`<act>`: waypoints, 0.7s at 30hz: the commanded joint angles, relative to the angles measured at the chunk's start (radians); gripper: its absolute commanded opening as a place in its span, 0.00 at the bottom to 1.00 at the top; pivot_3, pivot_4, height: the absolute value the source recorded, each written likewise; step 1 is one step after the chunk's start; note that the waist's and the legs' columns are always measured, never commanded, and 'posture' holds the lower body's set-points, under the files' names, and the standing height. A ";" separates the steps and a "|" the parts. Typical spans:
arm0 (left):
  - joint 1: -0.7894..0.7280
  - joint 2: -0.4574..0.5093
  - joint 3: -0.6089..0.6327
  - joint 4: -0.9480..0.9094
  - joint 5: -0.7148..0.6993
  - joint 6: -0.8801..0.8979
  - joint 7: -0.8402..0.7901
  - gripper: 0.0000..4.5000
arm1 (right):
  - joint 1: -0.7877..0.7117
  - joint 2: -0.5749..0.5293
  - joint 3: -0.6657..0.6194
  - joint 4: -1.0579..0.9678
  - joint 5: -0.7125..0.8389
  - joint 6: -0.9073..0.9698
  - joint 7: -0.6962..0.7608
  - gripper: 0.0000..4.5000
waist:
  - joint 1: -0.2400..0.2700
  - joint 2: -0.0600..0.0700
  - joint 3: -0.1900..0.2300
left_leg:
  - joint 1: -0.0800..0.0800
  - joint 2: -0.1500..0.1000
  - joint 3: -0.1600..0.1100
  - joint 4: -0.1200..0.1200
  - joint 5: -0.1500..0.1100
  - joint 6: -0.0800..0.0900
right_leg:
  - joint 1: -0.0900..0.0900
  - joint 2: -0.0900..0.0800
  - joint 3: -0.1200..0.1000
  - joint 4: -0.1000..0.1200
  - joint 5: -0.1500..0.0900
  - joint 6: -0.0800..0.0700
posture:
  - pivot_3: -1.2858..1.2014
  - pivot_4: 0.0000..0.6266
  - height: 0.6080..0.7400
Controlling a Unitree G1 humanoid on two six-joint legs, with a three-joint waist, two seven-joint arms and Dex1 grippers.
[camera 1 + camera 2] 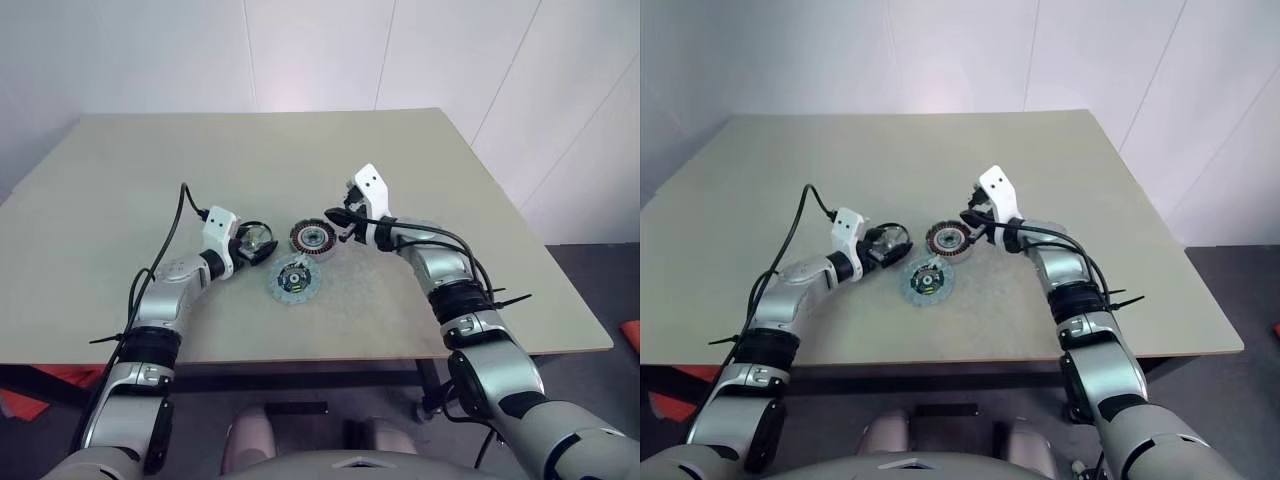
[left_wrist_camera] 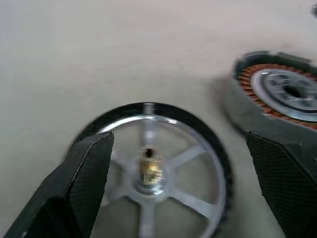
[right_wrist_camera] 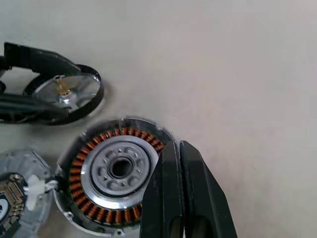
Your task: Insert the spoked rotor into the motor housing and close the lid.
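Table: 3 motor parts near centre.
Spoked rotor: flat on table, between wide-open fingers of left gripper.
Motor housing: just beside rotor, windings up.
Lid: touching housing, nearer robot.
Right gripper: jaws together, over housing rim.

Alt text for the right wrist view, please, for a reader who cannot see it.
The right gripper, its two black fingers shut together, hovers over the rim of the copper-wound motor housing lying on the beige table. Beyond it, the left gripper straddles the spoked rotor, and part of the lid lies beside the housing.
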 commanded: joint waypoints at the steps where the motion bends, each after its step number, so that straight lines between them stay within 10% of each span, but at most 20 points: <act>1: -0.038 -0.003 0.007 0.035 0.017 -0.057 0.013 1.00 | -0.016 -0.006 -0.021 -0.051 0.021 0.000 -0.011 0.01 | 0.001 0.000 0.000 | 0.000 0.000 0.000 0.000 0.000 0.000 | 0.000 0.000 0.000 0.000 0.000 0.000 | 0.52 0.00 1.00; 21: -0.033 -0.004 0.007 0.051 0.024 -0.063 -0.021 0.61 | -0.024 -0.002 -0.021 -0.035 0.029 -0.006 -0.039 0.00 | 0.002 0.000 0.000 | 0.000 0.000 0.000 0.000 0.000 0.001 | 0.000 0.000 0.000 0.000 0.000 0.000 | 0.52 0.00 1.00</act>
